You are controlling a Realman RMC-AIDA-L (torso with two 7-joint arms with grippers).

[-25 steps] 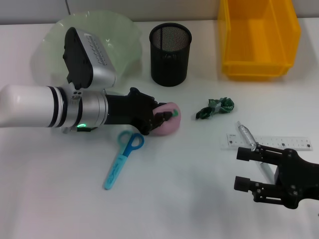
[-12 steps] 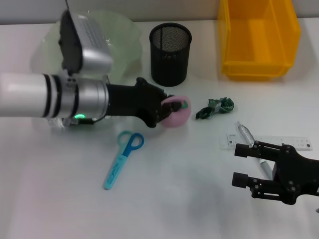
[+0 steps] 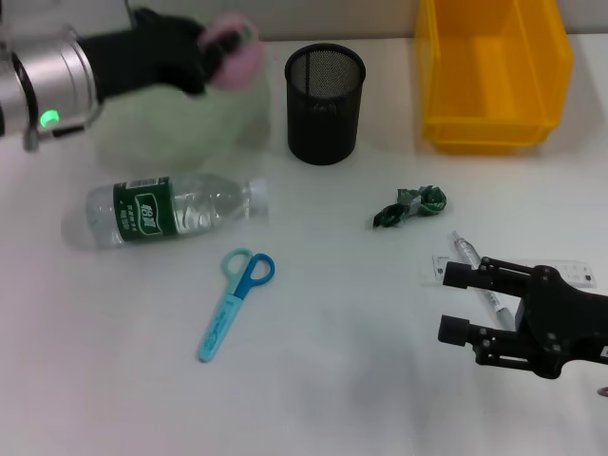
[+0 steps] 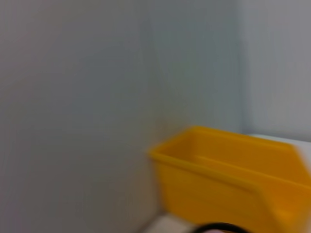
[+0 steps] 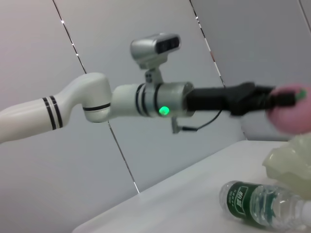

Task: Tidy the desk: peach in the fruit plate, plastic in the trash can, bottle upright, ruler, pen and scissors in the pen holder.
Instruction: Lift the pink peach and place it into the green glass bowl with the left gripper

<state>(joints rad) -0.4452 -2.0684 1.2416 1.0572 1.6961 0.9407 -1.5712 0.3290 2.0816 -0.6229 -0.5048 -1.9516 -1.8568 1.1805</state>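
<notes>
My left gripper [image 3: 226,43] is shut on the pink peach [image 3: 237,59] and holds it in the air over the pale green fruit plate [image 3: 185,123] at the back left. The right wrist view also shows the peach [image 5: 291,108] above the plate [image 5: 290,159]. A clear bottle [image 3: 171,211] with a green label lies on its side in front of the plate. Blue scissors [image 3: 235,301] lie flat near the middle. Crumpled green plastic [image 3: 410,206] sits right of centre. My right gripper [image 3: 456,304] is open, well above the pen [image 3: 480,281] and the clear ruler [image 3: 574,271].
A black mesh pen holder [image 3: 325,103] stands at the back centre. A yellow bin [image 3: 494,71] stands at the back right, also seen in the left wrist view [image 4: 233,182].
My left arm has lifted the peach off the table and swung it back and up over the fruit plate, uncovering the lying bottle. My right gripper has barely moved.
</notes>
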